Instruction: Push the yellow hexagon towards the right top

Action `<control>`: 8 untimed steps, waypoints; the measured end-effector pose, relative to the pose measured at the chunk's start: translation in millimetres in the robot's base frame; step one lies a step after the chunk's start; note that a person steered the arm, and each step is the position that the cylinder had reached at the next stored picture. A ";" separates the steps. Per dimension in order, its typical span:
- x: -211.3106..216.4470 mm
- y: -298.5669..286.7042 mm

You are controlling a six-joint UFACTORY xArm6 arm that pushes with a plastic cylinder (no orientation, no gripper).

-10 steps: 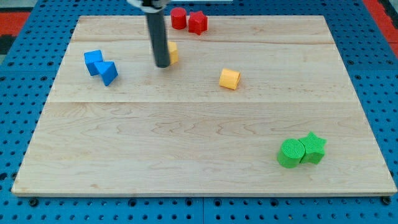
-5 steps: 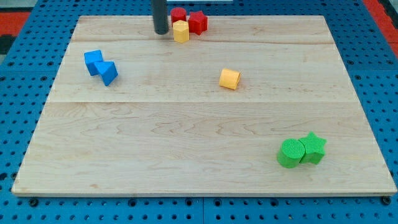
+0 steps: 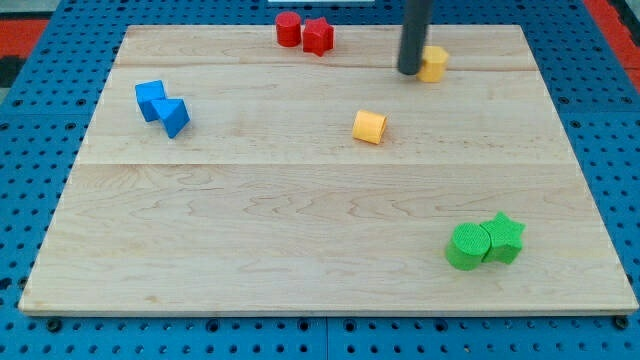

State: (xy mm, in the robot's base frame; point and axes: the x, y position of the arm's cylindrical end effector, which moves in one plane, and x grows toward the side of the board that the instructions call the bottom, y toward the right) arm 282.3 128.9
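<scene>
The yellow hexagon point(image 3: 434, 63) lies near the top of the wooden board point(image 3: 320, 230), right of centre. My tip point(image 3: 410, 72) stands right against its left side, and the rod hides the hexagon's left edge. A second yellow block, a short cylinder point(image 3: 369, 127), lies lower down near the board's middle, apart from my tip.
A red cylinder point(image 3: 288, 29) and a red star-like block point(image 3: 318, 36) sit together at the top edge. Two blue blocks point(image 3: 162, 107) touch each other at the left. A green cylinder point(image 3: 466, 246) and a green star point(image 3: 504, 238) touch at the lower right.
My tip has swept right along the top of the board, carrying the yellow hexagon from beside the red blocks to right of centre. The other blocks have not moved.
</scene>
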 end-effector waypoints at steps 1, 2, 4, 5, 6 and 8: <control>3.9 -4.9; 10.5 11.6; 27.6 42.7; -4.2 77.0; -15.2 45.8; -12.4 -52.0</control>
